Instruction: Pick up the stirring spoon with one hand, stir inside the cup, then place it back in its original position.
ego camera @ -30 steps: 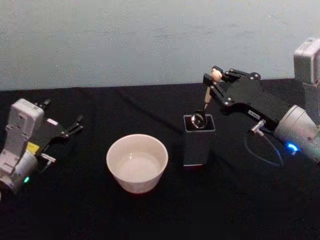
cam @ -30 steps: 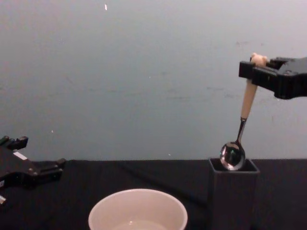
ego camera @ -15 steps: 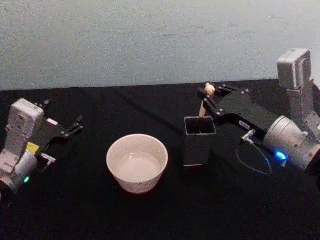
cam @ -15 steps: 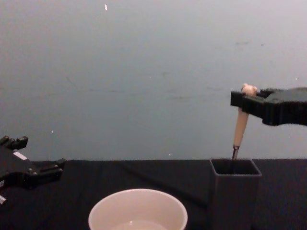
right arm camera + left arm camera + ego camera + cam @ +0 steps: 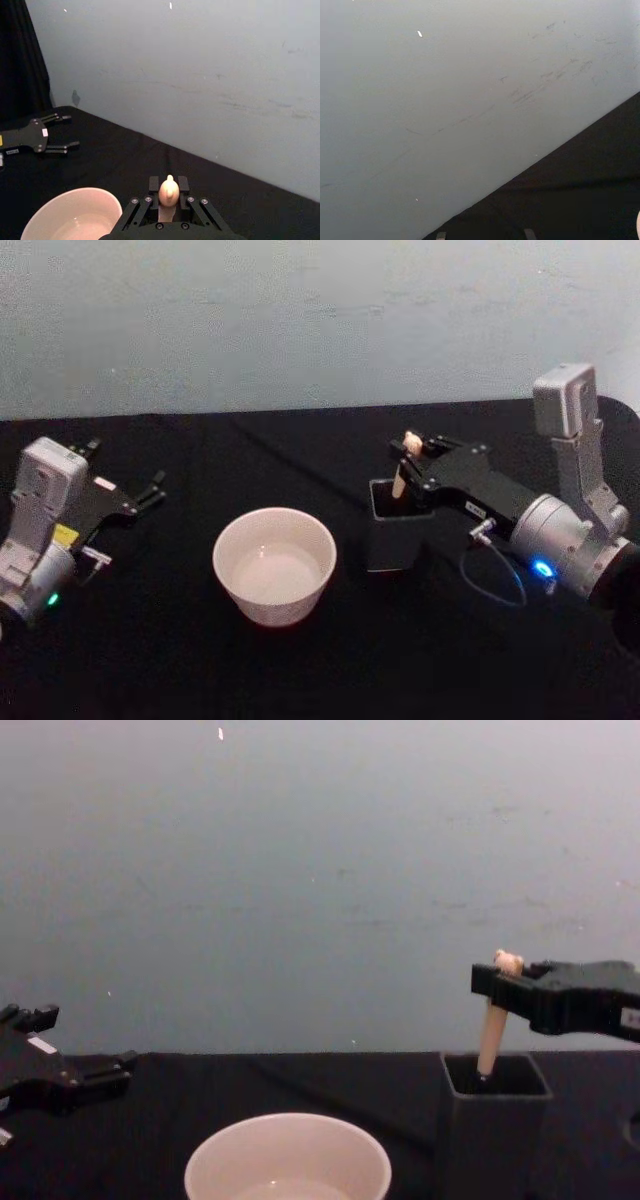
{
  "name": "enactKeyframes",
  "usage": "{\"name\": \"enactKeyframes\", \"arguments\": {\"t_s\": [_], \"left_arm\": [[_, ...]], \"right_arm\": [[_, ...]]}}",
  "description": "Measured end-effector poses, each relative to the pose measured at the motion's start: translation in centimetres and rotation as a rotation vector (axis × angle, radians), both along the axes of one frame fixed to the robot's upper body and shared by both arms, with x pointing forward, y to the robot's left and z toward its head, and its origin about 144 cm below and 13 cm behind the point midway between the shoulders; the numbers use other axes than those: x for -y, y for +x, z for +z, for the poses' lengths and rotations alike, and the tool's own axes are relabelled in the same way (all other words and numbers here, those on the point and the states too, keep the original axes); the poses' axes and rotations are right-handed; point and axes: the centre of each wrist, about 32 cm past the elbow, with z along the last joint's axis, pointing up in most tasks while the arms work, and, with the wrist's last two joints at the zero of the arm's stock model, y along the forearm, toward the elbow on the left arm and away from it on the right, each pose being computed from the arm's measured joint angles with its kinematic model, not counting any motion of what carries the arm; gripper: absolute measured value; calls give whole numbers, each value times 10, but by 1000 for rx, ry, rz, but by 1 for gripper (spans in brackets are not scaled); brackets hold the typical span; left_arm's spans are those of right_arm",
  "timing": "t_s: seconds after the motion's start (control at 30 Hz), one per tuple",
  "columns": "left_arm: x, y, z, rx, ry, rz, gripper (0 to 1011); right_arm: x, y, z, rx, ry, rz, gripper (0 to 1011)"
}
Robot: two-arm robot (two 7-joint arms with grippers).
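The right gripper [image 5: 497, 982] pinches the beige bear-topped spoon [image 5: 490, 1038], which stands inside the tall dark grey square box [image 5: 493, 1135] beside the round cream cup [image 5: 288, 1160]. Letting go crookedly could tip the box. The left gripper [image 5: 150, 490] rests open, to the left of the cup.

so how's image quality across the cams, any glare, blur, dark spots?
Head view: soft, black table swallows detail, blue LED glows on the right arm. Chest view: even light, dark holder blends into the cloth. Right wrist view: spoon knob slightly blown out, right claw clear. Left wrist view: flat wall, no glare.
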Motion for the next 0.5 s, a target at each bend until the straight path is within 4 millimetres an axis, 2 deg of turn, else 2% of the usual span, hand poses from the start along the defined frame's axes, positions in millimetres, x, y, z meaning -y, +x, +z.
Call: {"name": "enactKeyframes", "arguments": {"t_s": [0.5], "left_arm": [[0,0,0,0,0,0,1001]], "right_arm": [[0,2,-16,-7,19,-22,214]]}}
